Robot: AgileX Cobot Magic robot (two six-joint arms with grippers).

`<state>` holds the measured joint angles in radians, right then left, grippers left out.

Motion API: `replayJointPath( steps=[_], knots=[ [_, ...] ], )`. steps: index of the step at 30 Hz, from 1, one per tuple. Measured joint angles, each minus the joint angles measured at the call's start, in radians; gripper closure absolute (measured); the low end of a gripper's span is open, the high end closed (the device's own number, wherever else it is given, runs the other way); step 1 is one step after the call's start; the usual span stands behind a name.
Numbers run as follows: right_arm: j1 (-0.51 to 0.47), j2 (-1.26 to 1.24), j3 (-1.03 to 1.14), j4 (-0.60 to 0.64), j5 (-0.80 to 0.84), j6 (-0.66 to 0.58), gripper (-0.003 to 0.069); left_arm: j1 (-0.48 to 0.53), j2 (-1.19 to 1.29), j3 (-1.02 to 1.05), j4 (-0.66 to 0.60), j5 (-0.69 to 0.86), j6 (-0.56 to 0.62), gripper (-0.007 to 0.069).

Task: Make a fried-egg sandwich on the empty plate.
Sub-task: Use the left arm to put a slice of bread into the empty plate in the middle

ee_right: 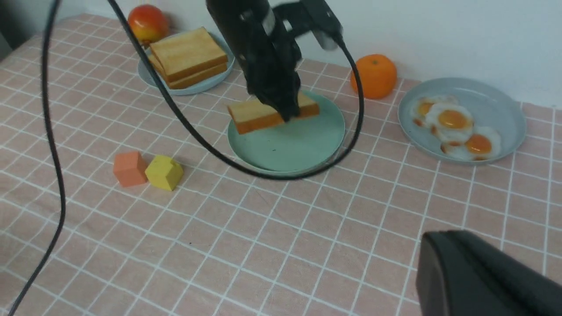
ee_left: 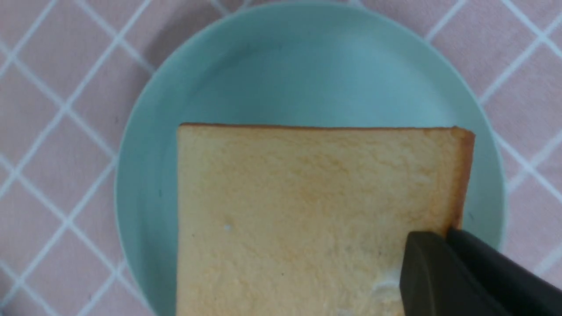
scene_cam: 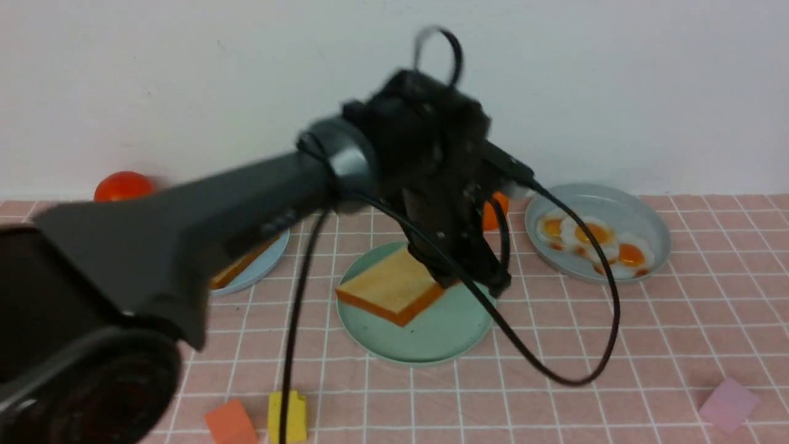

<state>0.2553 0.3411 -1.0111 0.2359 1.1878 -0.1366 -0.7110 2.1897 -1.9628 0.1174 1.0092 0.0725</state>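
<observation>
From the front, the left arm reaches across the table (scene_cam: 678, 345). Its left fingers (scene_cam: 453, 265) are clenched on the right edge of a toast slice (scene_cam: 388, 287), which hangs tilted over the mint plate (scene_cam: 431, 348). An edge hold leaves the broad face free to settle flat; I cannot tell whether the low near corner already touches the plate. The fried eggs (scene_cam: 595, 235) lie in the grey-blue plate (scene_cam: 656, 216) to the right, touching each other. I judge this slice to be the sandwich's bottom layer, with egg and top slice not yet fetched. In the left wrist view the slice (ee_left: 307, 210) covers much of the plate (ee_left: 307, 66), with bare green showing beyond its edges. The dark fingers (ee_left: 439, 276) pinch the slice's side by the crust, a hold narrow enough that the slice might pivot on release. The right wrist view looks in from the near side. The right fingers (ee_right: 461, 272) are drawn shut on nothing, well apart from the plates, likely parked clear of the left arm. Beyond, a spare toast stack (ee_right: 189, 55) waits on the pale blue plate (ee_right: 142, 70).
</observation>
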Motion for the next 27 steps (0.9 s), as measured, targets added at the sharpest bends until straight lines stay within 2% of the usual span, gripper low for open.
replayJointPath(
  steps=[9,13,14,16,17,22,24,27],
  knots=[
    [0.000,-0.003,0.000,0.024,0.052,0.000,0.0669,0.000,0.059,0.000,0.042,-0.106,-0.045,0.0624],
    [0.000,-0.003,0.000,0.028,0.058,0.000,0.0668,0.000,0.071,0.000,0.023,-0.125,-0.049,0.0571],
    [0.000,-0.003,0.000,0.030,0.059,0.000,0.0665,0.000,0.075,0.000,0.018,-0.125,-0.049,0.0526],
    [0.000,-0.003,0.000,0.030,0.059,0.000,0.0665,0.000,0.076,0.000,0.018,-0.125,-0.049,0.0490],
    [0.000,-0.003,0.000,0.030,0.059,0.000,0.0665,0.000,0.077,0.000,0.018,-0.126,-0.049,0.0414],
    [0.000,-0.003,0.000,0.030,0.059,0.000,0.0662,0.000,0.076,0.000,0.017,-0.122,-0.053,0.0201],
    [0.000,-0.002,0.000,0.030,0.059,0.000,0.0662,0.000,0.064,0.000,0.016,-0.111,-0.054,0.0134],
    [0.000,0.007,0.000,0.030,0.059,0.000,0.0659,0.000,0.027,0.000,0.014,-0.070,-0.072,0.0098]
  ],
)
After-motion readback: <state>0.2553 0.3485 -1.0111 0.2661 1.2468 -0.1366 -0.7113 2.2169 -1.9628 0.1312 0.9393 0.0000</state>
